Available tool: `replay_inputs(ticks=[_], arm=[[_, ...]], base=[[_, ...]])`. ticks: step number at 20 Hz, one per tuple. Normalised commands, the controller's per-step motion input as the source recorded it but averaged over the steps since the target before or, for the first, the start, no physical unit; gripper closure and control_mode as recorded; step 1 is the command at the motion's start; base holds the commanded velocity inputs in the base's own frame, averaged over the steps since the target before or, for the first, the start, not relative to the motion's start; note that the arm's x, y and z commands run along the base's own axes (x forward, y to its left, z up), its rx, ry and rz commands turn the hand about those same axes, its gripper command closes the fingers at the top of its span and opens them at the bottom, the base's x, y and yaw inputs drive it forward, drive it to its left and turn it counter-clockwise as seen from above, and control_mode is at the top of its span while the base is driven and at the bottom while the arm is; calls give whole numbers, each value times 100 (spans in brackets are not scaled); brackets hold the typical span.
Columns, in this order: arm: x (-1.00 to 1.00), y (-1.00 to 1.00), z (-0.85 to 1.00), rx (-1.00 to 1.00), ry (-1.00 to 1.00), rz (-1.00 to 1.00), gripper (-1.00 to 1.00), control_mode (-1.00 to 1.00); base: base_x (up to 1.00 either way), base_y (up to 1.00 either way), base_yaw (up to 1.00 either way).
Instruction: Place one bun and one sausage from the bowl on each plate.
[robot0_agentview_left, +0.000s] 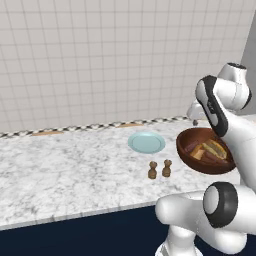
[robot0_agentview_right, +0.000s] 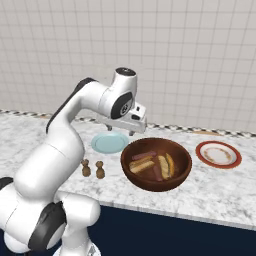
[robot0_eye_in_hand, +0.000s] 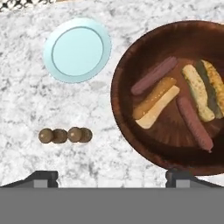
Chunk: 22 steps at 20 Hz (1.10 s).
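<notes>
From my remote station I see the dark brown wooden bowl (robot0_eye_in_hand: 131, 57) sitting on the marble tabletop (robot0_eye_in_hand: 26, 105), holding two golden-tan buns, one (robot0_eye_in_hand: 156, 103) near its middle and another (robot0_eye_in_hand: 203, 89) beside it, plus two reddish-brown sausages (robot0_eye_in_hand: 154, 75) (robot0_eye_in_hand: 194, 124). The pale blue plate (robot0_eye_in_hand: 77, 49) lies bare on one side; the red-rimmed white plate (robot0_agentview_right: 218, 154) lies bare on the other.

Kitchen: marble counter (robot0_agentview_left: 60, 165), tiled wall (robot0_agentview_left: 100, 55).

Two base cameras behind the arm, hand camera straight down, all sharing the bowl (robot0_eye_in_hand: 131, 57) and blue plate (robot0_eye_in_hand: 50, 61).
</notes>
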Motion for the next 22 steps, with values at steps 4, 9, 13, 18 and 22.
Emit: replay_inputs(ticks=[4, 9, 13, 18, 22], arm=[[42, -64, -88, 8, 39, -36, -100, -100], [24, -21, -62, 11, 3, -13, -100, -100], [51, -25, -69, 15, 11, -15, -100, -100], [43, 0, -79, 0, 6, -9, -100, -100], [17, -9, -81, 0, 6, -5, -100, -100]], base=[[0, 0, 0], [0, 0, 0], [0, 0, 0], [0, 0, 0], [0, 0, 0]])
